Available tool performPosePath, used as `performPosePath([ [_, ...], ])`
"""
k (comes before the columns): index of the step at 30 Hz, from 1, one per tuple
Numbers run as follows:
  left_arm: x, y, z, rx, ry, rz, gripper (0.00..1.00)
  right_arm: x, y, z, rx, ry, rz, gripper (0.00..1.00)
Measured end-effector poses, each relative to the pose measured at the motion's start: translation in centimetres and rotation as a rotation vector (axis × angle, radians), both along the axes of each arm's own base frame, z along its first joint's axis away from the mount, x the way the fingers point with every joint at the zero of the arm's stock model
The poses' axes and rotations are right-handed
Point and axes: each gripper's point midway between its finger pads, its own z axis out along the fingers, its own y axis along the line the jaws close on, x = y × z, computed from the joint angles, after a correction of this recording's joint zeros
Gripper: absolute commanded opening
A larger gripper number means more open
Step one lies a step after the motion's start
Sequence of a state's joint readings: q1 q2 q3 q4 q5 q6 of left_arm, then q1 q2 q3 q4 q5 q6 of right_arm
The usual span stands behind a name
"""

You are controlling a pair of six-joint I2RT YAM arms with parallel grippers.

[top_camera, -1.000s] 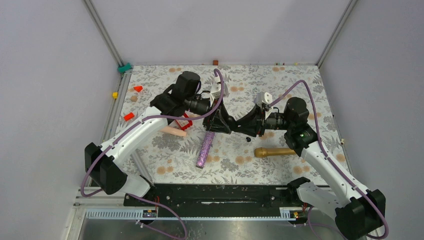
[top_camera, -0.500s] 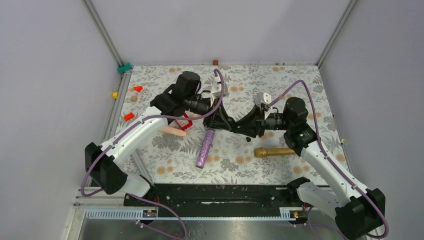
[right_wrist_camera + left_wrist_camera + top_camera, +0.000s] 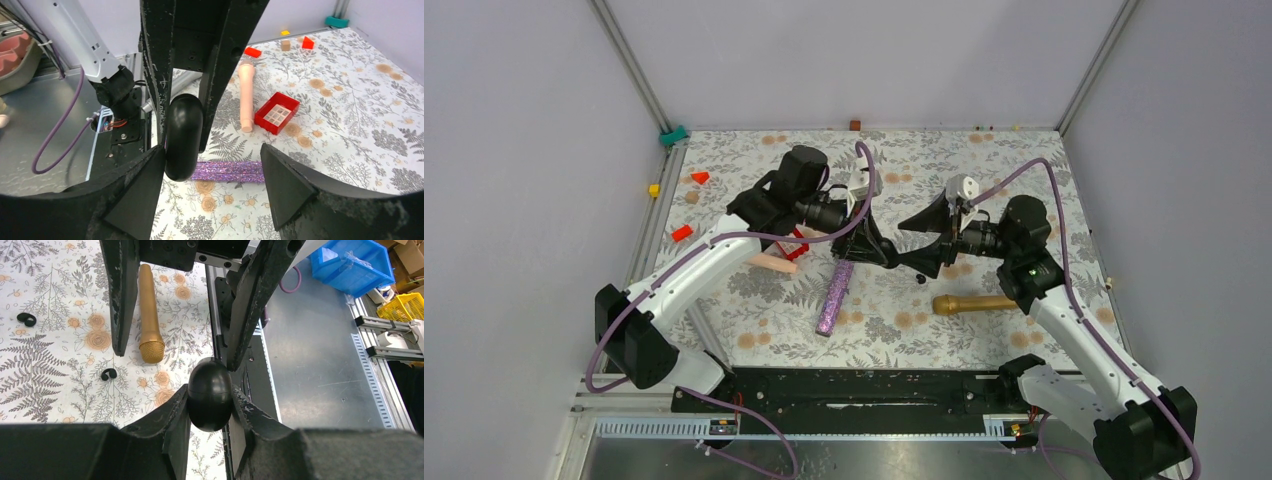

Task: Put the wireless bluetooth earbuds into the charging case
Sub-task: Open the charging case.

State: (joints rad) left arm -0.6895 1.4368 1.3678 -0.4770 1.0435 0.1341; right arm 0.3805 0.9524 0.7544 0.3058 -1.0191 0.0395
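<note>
The charging case (image 3: 210, 385) is being held shut, its seam closed, so nothing inside it is showing. The red tray (image 3: 276, 112) is sitting on the floral table (image 3: 1024, 170), showing a grid of small pale cells, with the pink microphone (image 3: 245, 95) lying just beside it on its left.

Both arms are meeting above the middle of the table, well apart from the walls. Bare cloth is lying open to the far right. The purple glitter bar (image 3: 834, 297) and the gold microphone (image 3: 969, 303) are lying nearer, on either side of the meeting point.

The left gripper (image 3: 210, 399) is pinching the case between its 2 fingers, lifted off the cloth. The right gripper (image 3: 210, 152) is facing it with its jaws spread wide. The case is sitting inside that gap, close against 1 finger (image 3: 150, 170) and well apart from the other.

The 2 earbuds are lying loose on the cloth below, outside both grippers: 1 earbud (image 3: 108, 374) is lying beside the gold microphone's head, and the other earbud (image 3: 26, 318) is lying farther off. From above, only 1 is showing (image 3: 921, 279), just near of the grippers.
</note>
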Motion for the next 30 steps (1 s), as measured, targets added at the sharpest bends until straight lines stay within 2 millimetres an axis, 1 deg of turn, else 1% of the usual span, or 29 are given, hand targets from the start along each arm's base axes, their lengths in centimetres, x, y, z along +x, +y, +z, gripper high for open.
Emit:
performPosePath([
  [7, 0.4, 0.1, -0.2, 0.006, -0.006, 0.016, 0.0, 1.4, -0.7, 0.3, -0.008, -0.038, -0.105, 0.78],
  [11, 0.4, 0.1, -0.2, 0.004, -0.004, 0.013, 0.0, 2.5, -1.8, 1.2, -0.004, -0.094, -0.203, 0.78],
  [14, 0.1, 0.0, -0.2, 0.002, -0.002, 0.003, 0.0, 3.0, -2.3, 1.6, 0.0, -0.116, -0.246, 0.79],
  [19, 0.0, 0.1, -0.1, 0.001, -0.004, -0.003, 0.0, 3.9, -3.1, 2.0, 0.0, -0.132, -0.316, 0.82],
  [23, -0.1, 0.5, -0.5, 0.022, -0.025, 0.0, 0.0, 4.6, -4.3, 2.4, -0.015, -0.137, -0.393, 0.85],
  [26, 0.1, 1.0, -0.7, 0.053, -0.052, 0.017, 0.0, 5.3, -5.3, 3.6, -0.039, -0.148, -0.455, 0.86],
  [28, 0.3, 1.4, -0.1, 0.054, -0.078, 0.023, 0.0, 5.8, -5.8, 4.7, -0.05, -0.165, -0.487, 0.87],
  [30, 0.9, 2.2, 1.0, 0.04, -0.106, 0.044, 0.0, 6.2, -6.2, 5.6, -0.063, -0.18, -0.513, 0.87],
])
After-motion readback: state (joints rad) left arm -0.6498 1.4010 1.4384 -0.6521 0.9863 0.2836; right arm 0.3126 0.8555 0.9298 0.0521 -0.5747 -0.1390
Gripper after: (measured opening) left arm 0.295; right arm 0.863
